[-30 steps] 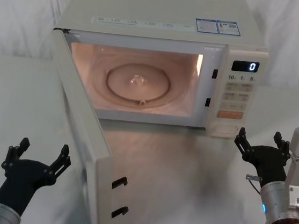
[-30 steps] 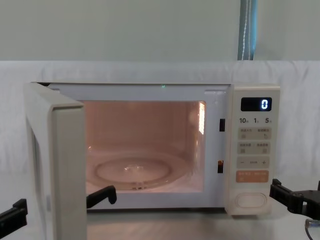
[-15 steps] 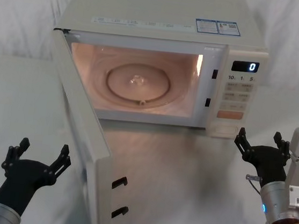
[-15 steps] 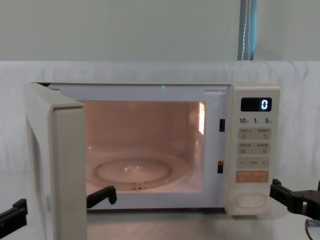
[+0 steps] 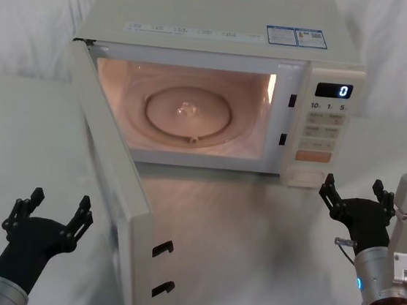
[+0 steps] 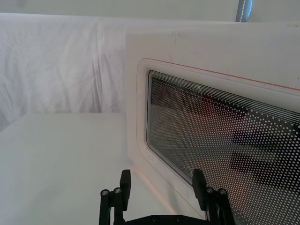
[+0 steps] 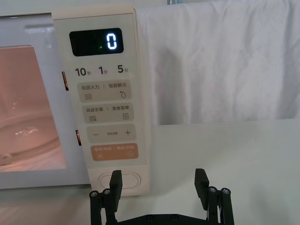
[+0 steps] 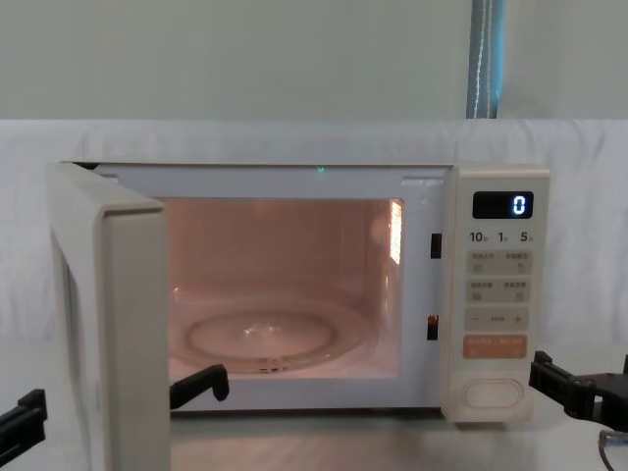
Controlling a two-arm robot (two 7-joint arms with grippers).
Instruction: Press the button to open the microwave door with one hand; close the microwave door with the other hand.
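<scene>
A white tabletop [image 5: 14, 138] is shown before a draped white backdrop, with a cream microwave set at its centre. At the left, the left gripper [image 5: 49, 212] is seen low over the tabletop with its fingers [image 6: 124, 183] spread wide and nothing held between them. Just to its right, the microwave door [image 5: 111, 186] stands swung open toward the robot, hinged at the oven's left edge, its outer windowed face turned to this gripper and its free edge with two latch hooks nearest the robot. The lit cavity and glass turntable [image 5: 189, 114] are exposed behind it. The door lies to the right of the left fingers, near but not touched; a push on that outer face is judged to be what closing calls for, and the left arm is clearly the nearer one. Farther right, the button [image 7: 119, 180] is seen at the foot of the control panel, below the orange key. The right gripper [image 5: 357, 196] is held just in front of it, fingers spread and empty, apart from the panel.
</scene>
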